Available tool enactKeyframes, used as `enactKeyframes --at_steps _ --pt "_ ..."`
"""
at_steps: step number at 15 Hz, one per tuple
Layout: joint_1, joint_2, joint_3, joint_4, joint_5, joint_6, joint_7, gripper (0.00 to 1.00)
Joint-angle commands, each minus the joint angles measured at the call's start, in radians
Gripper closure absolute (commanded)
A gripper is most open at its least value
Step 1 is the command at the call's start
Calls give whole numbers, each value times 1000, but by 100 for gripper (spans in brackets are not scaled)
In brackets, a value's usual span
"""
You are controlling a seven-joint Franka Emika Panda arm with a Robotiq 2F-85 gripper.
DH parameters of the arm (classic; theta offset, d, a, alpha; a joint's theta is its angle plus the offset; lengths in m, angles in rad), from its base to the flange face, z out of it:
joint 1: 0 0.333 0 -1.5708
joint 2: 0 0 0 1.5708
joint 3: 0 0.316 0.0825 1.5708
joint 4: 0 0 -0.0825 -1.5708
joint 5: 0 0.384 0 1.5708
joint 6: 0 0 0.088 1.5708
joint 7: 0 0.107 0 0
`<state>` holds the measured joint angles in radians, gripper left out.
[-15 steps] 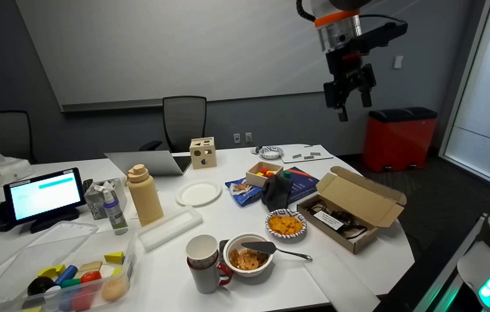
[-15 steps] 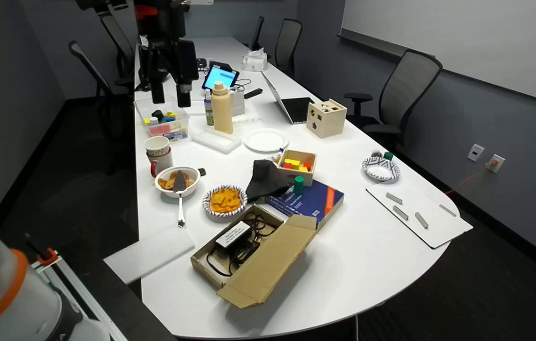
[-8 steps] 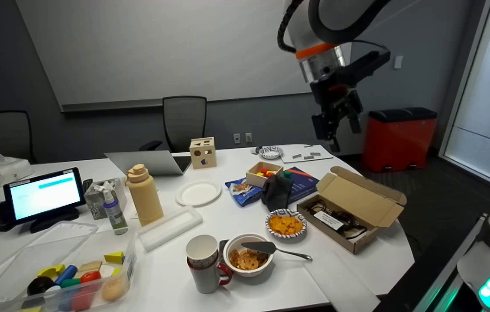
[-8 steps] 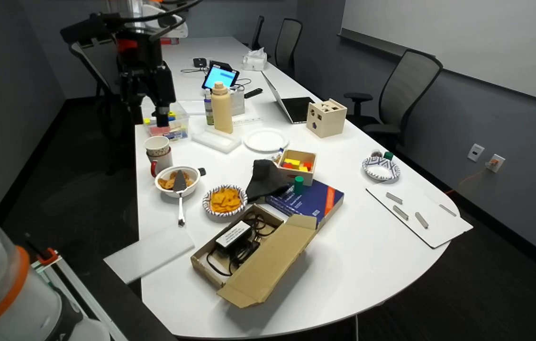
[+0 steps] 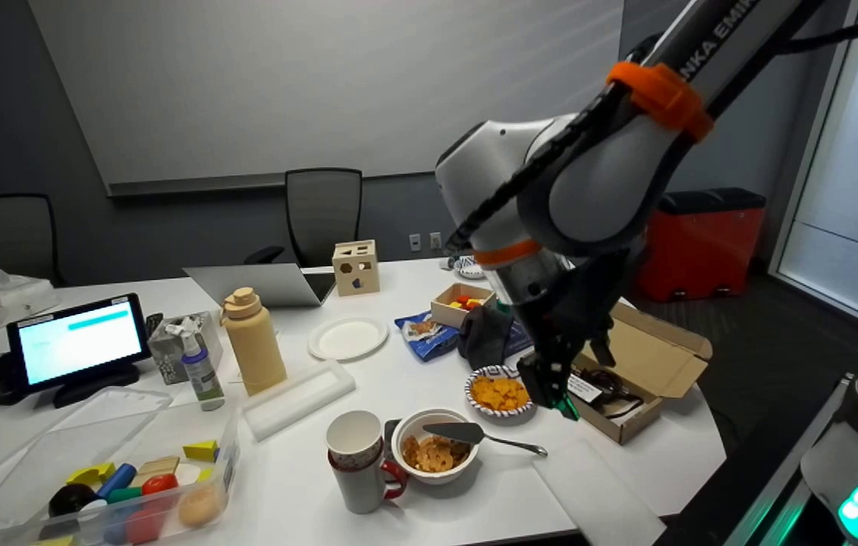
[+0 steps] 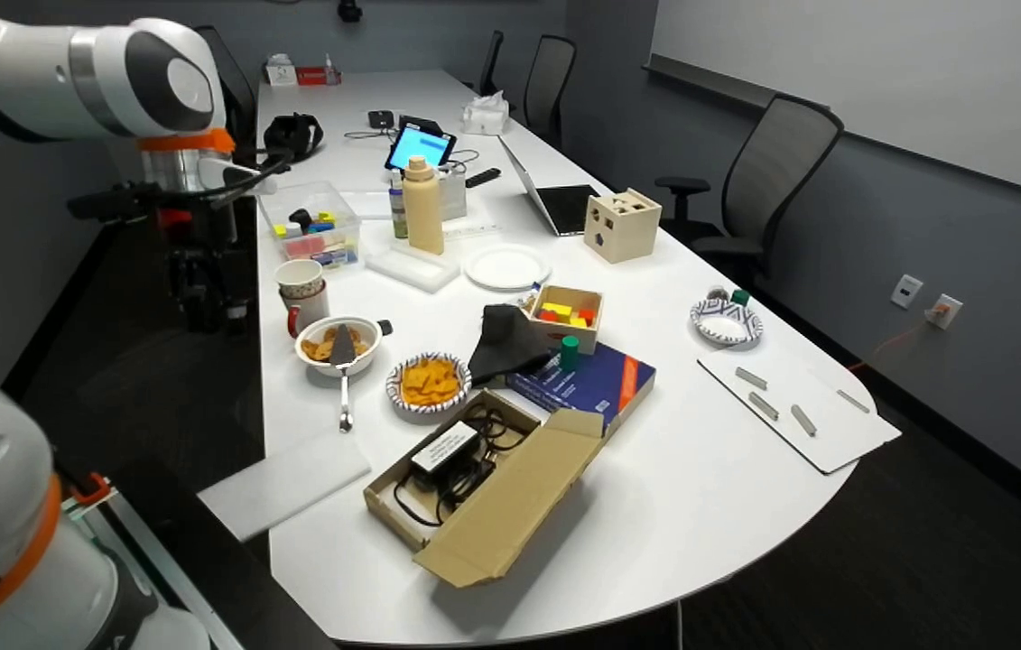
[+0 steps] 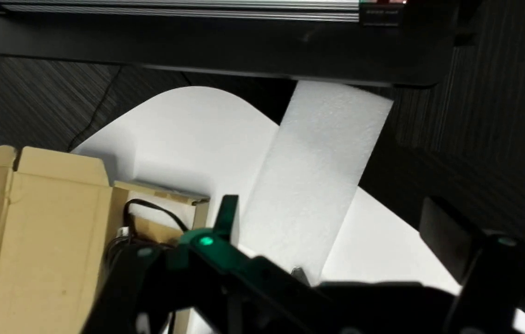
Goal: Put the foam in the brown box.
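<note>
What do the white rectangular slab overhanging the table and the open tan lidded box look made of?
White rectangular slab: probably plastic foam, matte finish, going by its mottled surface; exact type unclear.
Open tan lidded box: likely cardboard, matte and apparently uncoated, given its creased folds.

In an exterior view, bright on the tabletop point(image 6: 700, 506), shadowed bottom centre, dim lower right; green-lit on the hand point(image 7: 329, 208), wrist view.
</note>
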<state>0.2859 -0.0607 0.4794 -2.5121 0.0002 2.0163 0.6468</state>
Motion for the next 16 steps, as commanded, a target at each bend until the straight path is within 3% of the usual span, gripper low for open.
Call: enactKeyframes --at_steps 1,2,8,16 --pt "51 191 -24 12 -88 122 100 0" --pt "60 94 -37 -6 -38 73 48 0" --pt "73 123 -54 2 -43 85 53 0" --pt "131 438 -148 164 -184 124 50 0"
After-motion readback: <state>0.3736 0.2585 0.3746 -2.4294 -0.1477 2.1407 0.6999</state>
